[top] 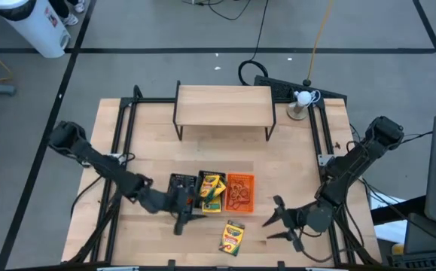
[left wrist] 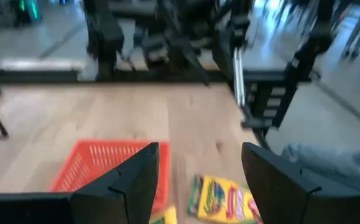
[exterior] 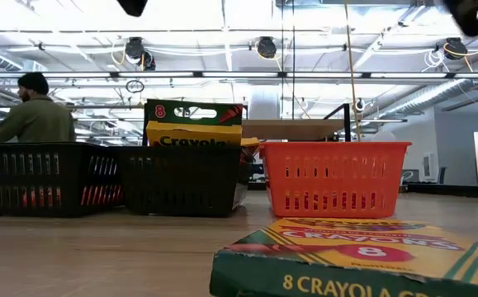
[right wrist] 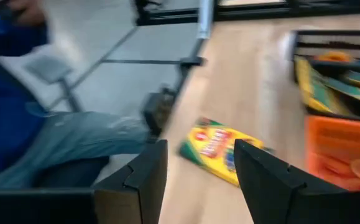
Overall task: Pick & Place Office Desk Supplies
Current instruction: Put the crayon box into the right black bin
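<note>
Three mesh trays stand in a row: a black tray (top: 180, 183), a second black tray (top: 211, 193) with yellow-and-green crayon boxes (exterior: 193, 124) standing in it, and an orange tray (top: 240, 193) with rubber bands (top: 238, 196) in it. One more crayon box (top: 233, 237) lies flat on the table near the front edge. My left gripper (top: 190, 205) hovers open over the black trays, holding nothing. My right gripper (top: 272, 214) is open to the right of the loose crayon box (right wrist: 220, 149), fingers pointing toward it and apart from it.
A light wooden shelf (top: 224, 105) with black legs stands at the far middle of the table. A small white ball on a stand (top: 302, 99) sits at the far right. A person (exterior: 32, 115) is in the room beyond the table.
</note>
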Robot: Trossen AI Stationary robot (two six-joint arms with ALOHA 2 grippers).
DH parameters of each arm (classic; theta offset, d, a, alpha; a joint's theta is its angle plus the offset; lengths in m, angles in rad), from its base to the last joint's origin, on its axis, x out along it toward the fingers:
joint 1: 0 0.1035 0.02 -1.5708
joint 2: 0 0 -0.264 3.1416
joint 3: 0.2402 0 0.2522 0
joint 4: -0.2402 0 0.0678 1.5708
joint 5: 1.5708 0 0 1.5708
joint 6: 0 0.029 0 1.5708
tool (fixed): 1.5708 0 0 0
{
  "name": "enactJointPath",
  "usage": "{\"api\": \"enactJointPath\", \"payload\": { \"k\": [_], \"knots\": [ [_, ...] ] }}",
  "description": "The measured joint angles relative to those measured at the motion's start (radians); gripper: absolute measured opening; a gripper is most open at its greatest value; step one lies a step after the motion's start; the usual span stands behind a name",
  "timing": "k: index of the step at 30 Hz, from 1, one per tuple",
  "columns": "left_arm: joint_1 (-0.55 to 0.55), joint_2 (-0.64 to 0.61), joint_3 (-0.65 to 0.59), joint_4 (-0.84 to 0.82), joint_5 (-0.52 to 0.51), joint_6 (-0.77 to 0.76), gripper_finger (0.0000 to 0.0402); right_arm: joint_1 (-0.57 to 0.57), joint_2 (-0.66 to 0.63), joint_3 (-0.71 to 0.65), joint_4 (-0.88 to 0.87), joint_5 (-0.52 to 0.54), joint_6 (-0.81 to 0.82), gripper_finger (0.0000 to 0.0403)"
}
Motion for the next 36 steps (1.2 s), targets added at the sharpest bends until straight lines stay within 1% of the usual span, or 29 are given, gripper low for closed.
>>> {"api": "enactJointPath", "payload": {
  "k": [2,3,6,9,12,14,19,21,23,25,27,28,31,34,36],
  "knots": [
    [-0.014,0.027,0.053,-0.112,-0.012,-0.063,0.023,0.0,0.0,-0.022,0.004,0.033,0.021,0.0171],
    [-0.021,0.035,0.067,-0.143,-0.012,-0.096,0.023,0.002,0.0,-0.034,0.01,0.044,0.029,0.0171],
    [-0.046,0.043,0.072,-0.151,0.007,-0.189,0.023,0.003,0.0,-0.067,0.051,0.044,0.056,0.0171],
    [-0.08,0.049,0.073,-0.165,0.009,-0.334,0.023,0.003,0.0,-0.097,0.111,0.043,0.082,0.0171],
    [-0.107,0.103,0.073,-0.145,-0.018,-0.447,0.023,0.003,0.0,-0.132,0.175,0.015,0.117,0.0171],
    [-0.118,0.157,0.071,-0.089,-0.03,-0.486,0.023,0.008,0.008,-0.147,0.2,0.005,0.14,0.0171],
    [-0.131,0.304,0.073,0.126,-0.031,-0.473,0.023,0.019,0.079,-0.156,0.25,0.018,0.174,0.0166],
    [-0.137,0.35,0.073,0.205,-0.04,-0.446,0.0229,0.021,0.118,-0.156,0.286,0.022,0.177,0.0152],
    [-0.143,0.38,0.073,0.259,-0.043,-0.423,0.0229,0.021,0.157,-0.156,0.316,0.022,0.177,0.0124],
    [-0.15,0.396,0.073,0.281,-0.054,-0.421,0.0229,0.021,0.195,-0.156,0.354,0.022,0.179,0.0083],
    [-0.157,0.399,0.073,0.285,-0.071,-0.424,0.0229,0.022,0.221,-0.156,0.381,0.033,0.171,0.0032],
    [-0.16,0.399,0.073,0.288,-0.086,-0.424,0.0229,0.022,0.233,-0.156,0.395,0.047,0.163,0.0016],
    [-0.17,0.399,0.073,0.294,-0.119,-0.421,0.0229,0.022,0.26,-0.156,0.445,0.076,0.156,0.0006],
    [-0.171,0.399,0.073,0.304,-0.113,-0.44,0.0229,0.02,0.292,-0.155,0.499,0.074,0.156,0.0001],
    [-0.171,0.398,0.073,0.303,-0.09,-0.46,0.0229,0.02,0.317,-0.155,0.519,0.074,0.169,0.0001]
  ]
}}
